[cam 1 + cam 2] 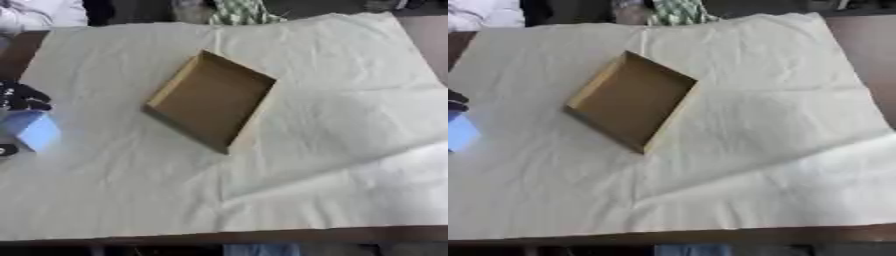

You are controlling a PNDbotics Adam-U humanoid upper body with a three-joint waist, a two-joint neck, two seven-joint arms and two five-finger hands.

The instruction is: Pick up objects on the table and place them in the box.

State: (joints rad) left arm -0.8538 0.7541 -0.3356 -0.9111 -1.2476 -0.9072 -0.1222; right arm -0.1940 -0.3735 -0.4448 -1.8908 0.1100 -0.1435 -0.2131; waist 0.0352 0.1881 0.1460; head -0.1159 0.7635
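My left hand (19, 97) at the view's left edge, open round a pale blue block (35, 129). Open brown box (210, 100) askew mid-table on white cloth (350, 150). Right hand unseen.

No text or label can be read.

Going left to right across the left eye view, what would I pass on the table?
The robot's left hand open round a light blue block at the left edge → an open brown cardboard box, nothing in it → bare, creased white cloth out to the right edge.
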